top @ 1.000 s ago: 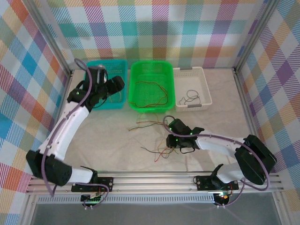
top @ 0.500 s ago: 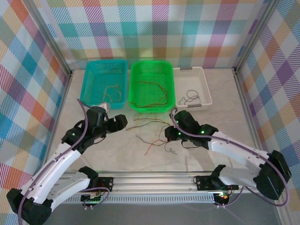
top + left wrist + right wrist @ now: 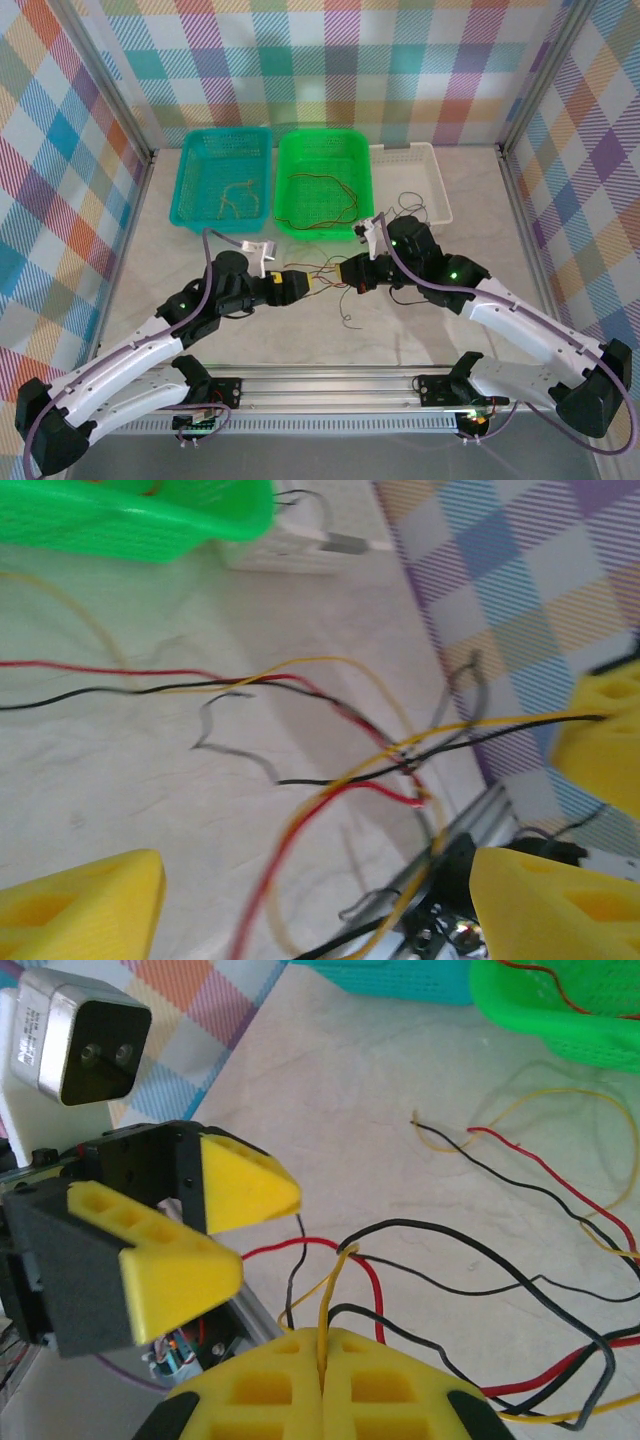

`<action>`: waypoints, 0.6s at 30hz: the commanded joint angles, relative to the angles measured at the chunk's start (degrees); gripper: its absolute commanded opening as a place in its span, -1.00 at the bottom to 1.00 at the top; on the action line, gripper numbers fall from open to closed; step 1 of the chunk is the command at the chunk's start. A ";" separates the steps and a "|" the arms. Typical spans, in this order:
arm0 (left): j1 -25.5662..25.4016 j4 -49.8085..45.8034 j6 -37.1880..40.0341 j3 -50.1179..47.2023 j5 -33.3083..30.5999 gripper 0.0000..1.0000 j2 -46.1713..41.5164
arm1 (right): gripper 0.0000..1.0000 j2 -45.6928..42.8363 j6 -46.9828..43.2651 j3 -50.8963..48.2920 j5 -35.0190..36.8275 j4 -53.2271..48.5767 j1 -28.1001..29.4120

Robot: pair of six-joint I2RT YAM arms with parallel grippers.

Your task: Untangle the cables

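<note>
The tangle of thin red, yellow and black cables (image 3: 322,275) hangs above the table in front of the green basket, between my two grippers. My right gripper (image 3: 322,1338) is shut on a yellow cable (image 3: 329,1295) that rises out of the knot; red and black strands loop just beyond it. In the top view that gripper (image 3: 352,272) sits at the tangle's right side. My left gripper (image 3: 290,284) faces it from the left, open, its yellow fingers (image 3: 85,905) spread wide with red and yellow strands (image 3: 300,825) running between them, none clamped.
Teal basket (image 3: 178,190) holds a tan wire (image 3: 235,197). Green basket (image 3: 281,190) holds red and orange wires. White basket (image 3: 400,148) holds a dark wire (image 3: 405,210). A loose grey wire (image 3: 347,318) lies nearer the front rail (image 3: 320,385).
My left arm has swung from the teal basket down to the table middle, up to the tangle. My right gripper has shifted left and back, taking the cables with it.
</note>
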 commanded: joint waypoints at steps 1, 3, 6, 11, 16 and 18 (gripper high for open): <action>-2.15 8.51 0.09 -1.61 2.27 0.59 0.49 | -1.00 0.27 -1.52 2.03 -4.59 0.93 0.29; -3.00 9.65 0.19 -2.20 2.60 0.58 1.18 | -1.00 0.59 -1.52 2.36 -5.42 1.11 0.24; -4.23 10.95 0.71 -3.25 3.22 0.48 2.35 | -1.00 0.68 -1.43 2.89 -5.70 1.18 0.22; -6.63 11.16 2.38 -3.95 3.77 0.10 3.97 | -1.00 0.27 -1.26 4.12 -4.49 0.92 0.04; -8.06 11.18 3.61 -3.85 4.25 0.02 5.74 | -1.00 0.38 -0.72 4.98 -5.46 1.73 -0.04; -8.73 11.28 3.94 -3.76 3.75 -0.16 6.29 | -1.00 0.25 -0.53 5.19 -5.72 1.79 -0.05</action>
